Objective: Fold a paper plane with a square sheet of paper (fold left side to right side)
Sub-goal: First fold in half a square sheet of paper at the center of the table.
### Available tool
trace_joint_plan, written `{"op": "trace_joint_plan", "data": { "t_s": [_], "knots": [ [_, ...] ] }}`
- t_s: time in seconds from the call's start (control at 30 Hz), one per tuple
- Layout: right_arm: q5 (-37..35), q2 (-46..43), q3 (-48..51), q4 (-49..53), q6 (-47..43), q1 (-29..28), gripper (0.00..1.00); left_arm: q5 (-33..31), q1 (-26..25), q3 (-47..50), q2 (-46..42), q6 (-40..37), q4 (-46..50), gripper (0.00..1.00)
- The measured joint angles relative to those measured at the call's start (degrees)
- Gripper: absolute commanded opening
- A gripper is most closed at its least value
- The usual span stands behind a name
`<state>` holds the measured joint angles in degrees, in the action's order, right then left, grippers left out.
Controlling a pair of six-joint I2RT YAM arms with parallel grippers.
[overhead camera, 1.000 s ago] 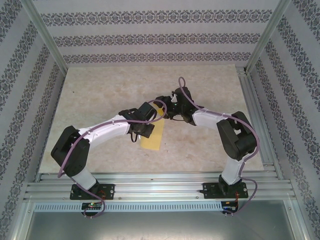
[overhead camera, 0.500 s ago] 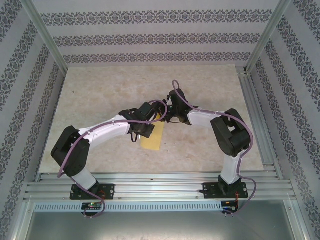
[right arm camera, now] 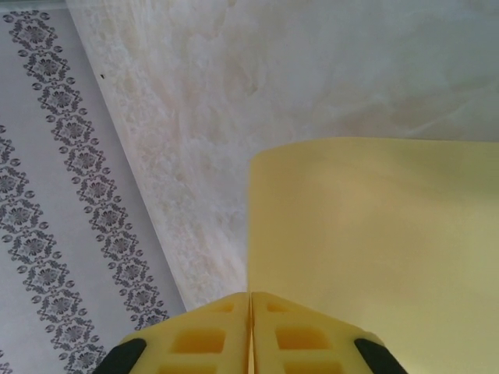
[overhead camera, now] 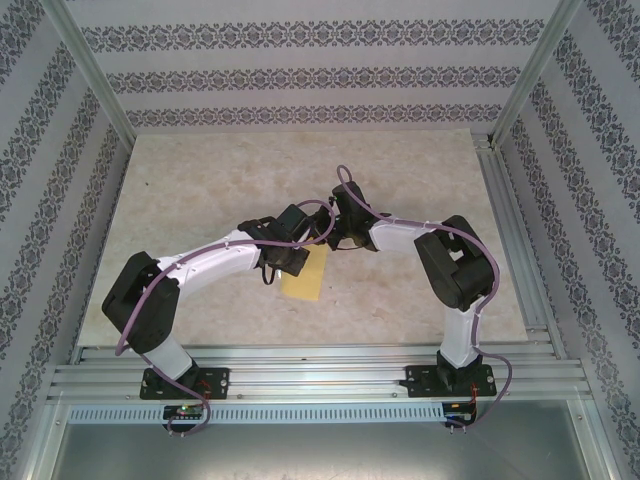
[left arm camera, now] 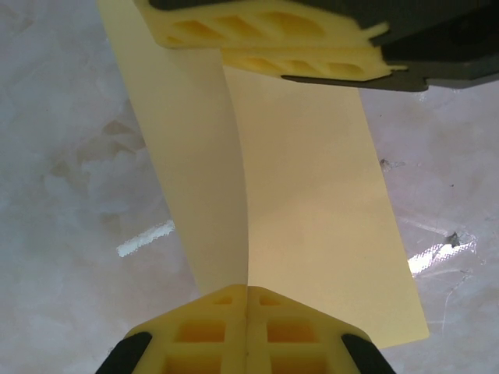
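Showing the left-to-right fold at mid-arc, read from the near edge outward. Nearest the arm bases, the square sheet of paper (overhead camera: pixel 304 282) lies on the table (overhead camera: pixel 200 190) about midway between the two arms. Its right part is flat on the marbled surface and its left part is raised and curled over toward the right. The left gripper (left arm camera: pixel 247 292) is pinched shut on the near end of the raised layer, with the paper's edge running straight into the seam of its jaws. Farther out, the right gripper (right arm camera: pixel 250 298) is still closing on the far end of that layer. The paper therefore spans the two grippers as a soft curve, with no crease pressed yet.

Likely hazards, in order of distance:
- **Sliding:** nothing weighs down the flat half, so any sideways drag from the near pinch would probably slide the whole sheet instead of folding it.
- **Skew:** if the two grips travel unequally, the edges would land out of line.
- **Damage:** thin paper pulled taut between two closed grips may wrinkle or tear.
- **Caught layer:** whether the near pinch has caught the lower layer as well cannot be told. If it has, the flap could not be laid flat.
- **Early release:** letting go at the far end before the flap lands would let it spring back.
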<state>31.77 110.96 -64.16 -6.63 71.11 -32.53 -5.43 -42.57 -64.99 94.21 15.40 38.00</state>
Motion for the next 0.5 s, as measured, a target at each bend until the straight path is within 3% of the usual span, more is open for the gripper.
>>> {"op": "trace_joint_plan", "data": {
  "t_s": [0.1, 0.23, 0.3, 0.5],
  "knots": [
    [0.0, 0.0, -0.3, 0.7, -0.7, 0.0, 0.0, 0.2, 0.0, 0.0, 0.0, -0.2, 0.0, 0.19],
    [0.0, 0.1, -0.8, 1.1, -1.6, 0.0, 0.0, 1.1, -0.2, 0.1, 0.0, -0.6, -0.2, 0.52],
    [0.0, 0.1, -0.9, 1.6, -2.3, 0.0, 0.0, 2.2, -0.3, 0.5, -0.6, -0.9, -0.7, 0.64],
    [0.0, 0.1, -0.8, 2.3, -4.9, 0.0, 0.0, 5.6, 0.1, 3.0, -9.2, -0.6, -2.3, 0.79]
  ]
}}
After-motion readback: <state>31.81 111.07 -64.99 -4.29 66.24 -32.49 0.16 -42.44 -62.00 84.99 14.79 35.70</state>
